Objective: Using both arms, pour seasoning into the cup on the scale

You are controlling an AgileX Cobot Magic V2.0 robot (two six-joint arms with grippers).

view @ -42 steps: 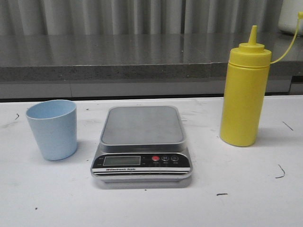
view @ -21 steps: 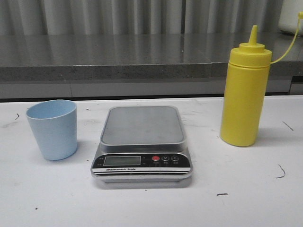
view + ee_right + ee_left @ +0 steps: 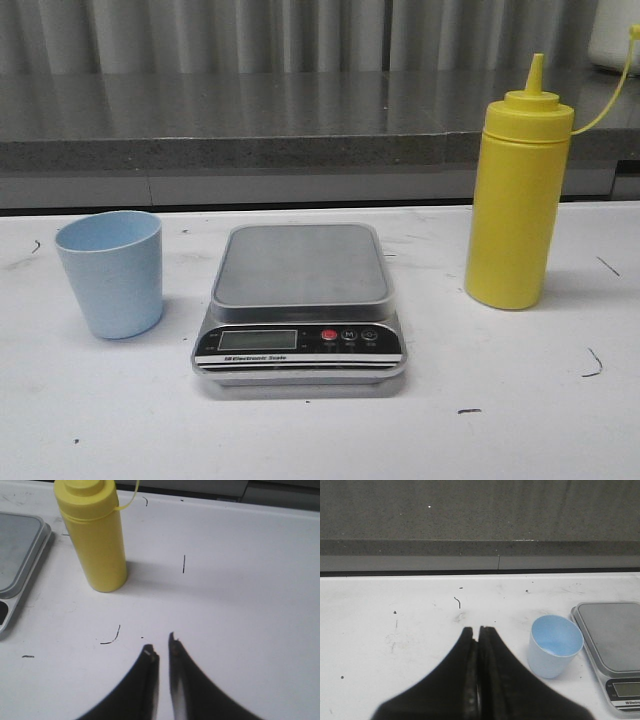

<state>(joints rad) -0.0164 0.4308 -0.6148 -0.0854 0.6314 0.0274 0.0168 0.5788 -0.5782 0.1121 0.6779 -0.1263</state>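
In the front view the scale [image 3: 300, 300] sits in the middle of the frame on the white table [image 3: 520, 400]. Its grey platform is bare, and its black panel with the display and a red button faces the lower edge of the frame. The cup [image 3: 110, 272] stands upright at the left of the frame, near the scale but apart from it, and nothing is seen inside it. The seasoning [image 3: 515, 195] stands upright at the right of the frame, also apart from the scale, with its pointed cap on and a thin yellow tether going to the upper right corner. No arm appears in this view.

In the left wrist view the left gripper [image 3: 478, 632] has its fingers pressed together with nothing between them, and the cup and a corner of the scale are at the lower right of that frame. In the right wrist view the right gripper [image 3: 160, 647] has its fingers only narrowly apart, holding nothing, and the bottle is at the upper left, well apart from them.
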